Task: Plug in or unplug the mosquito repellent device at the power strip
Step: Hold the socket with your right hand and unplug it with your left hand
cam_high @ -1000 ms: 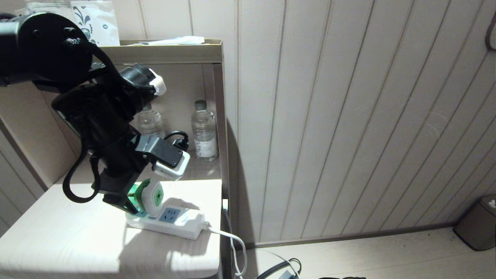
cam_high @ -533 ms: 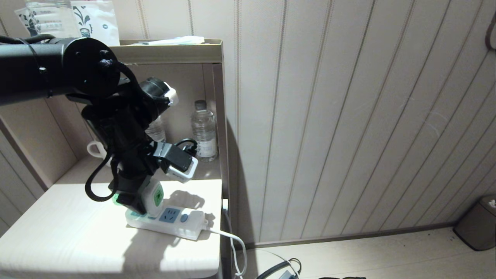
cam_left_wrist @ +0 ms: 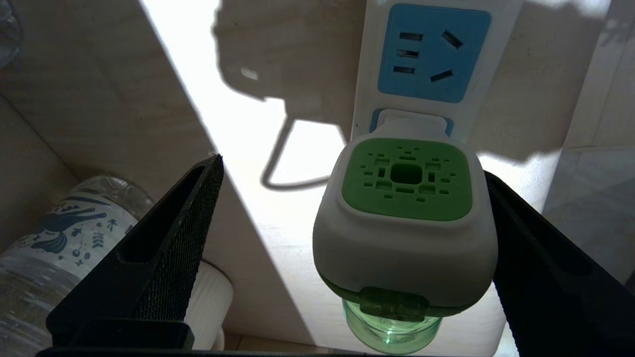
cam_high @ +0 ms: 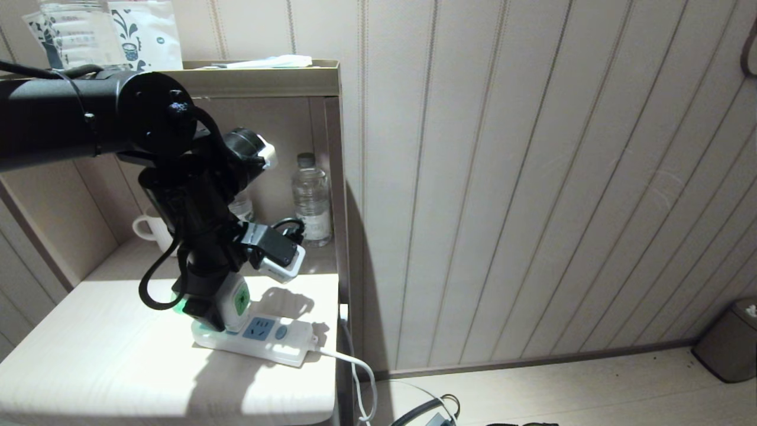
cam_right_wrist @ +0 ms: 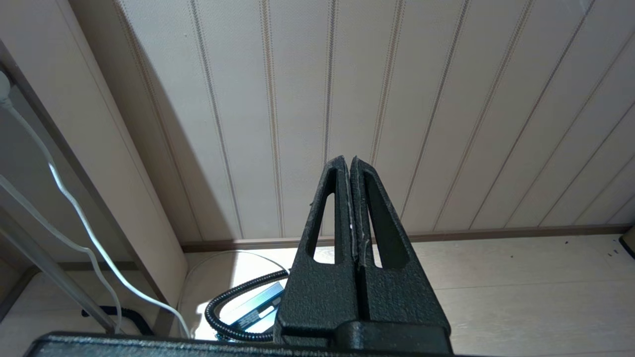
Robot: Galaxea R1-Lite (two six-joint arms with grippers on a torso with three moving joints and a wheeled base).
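Your left gripper [cam_left_wrist: 347, 198] is spread wide around the mosquito repellent device [cam_left_wrist: 406, 218]. One finger presses or nearly presses the device's white head on one flank; the other finger [cam_left_wrist: 168, 248] stands well apart from it, gap clearly visible. So nothing is clamped.

The device sits plugged into the power strip [cam_left_wrist: 436, 54], its back against a socket face, green vented centre facing the wrist camera, green bottle hanging below the head. The next socket along the strip, the blue one right beside the device, is free.

From the head view: the left gripper [cam_high: 207, 305] comes down onto the device [cam_high: 236, 300], which stands at the strip's [cam_high: 260, 340] end away from its cable. The white cable [cam_high: 349, 361] leaves the strip's other end and drops off the table [cam_high: 89, 367] edge. Behind the strip, at the back of the table: a clear water bottle [cam_high: 311, 201], a second bottle mostly hidden by the arm, and a white mug [cam_high: 148, 231].

Your right gripper [cam_right_wrist: 353, 218] is parked well apart from the strip, fingers pressed together, holding nothing, pointing at the wall panelling above the floor.
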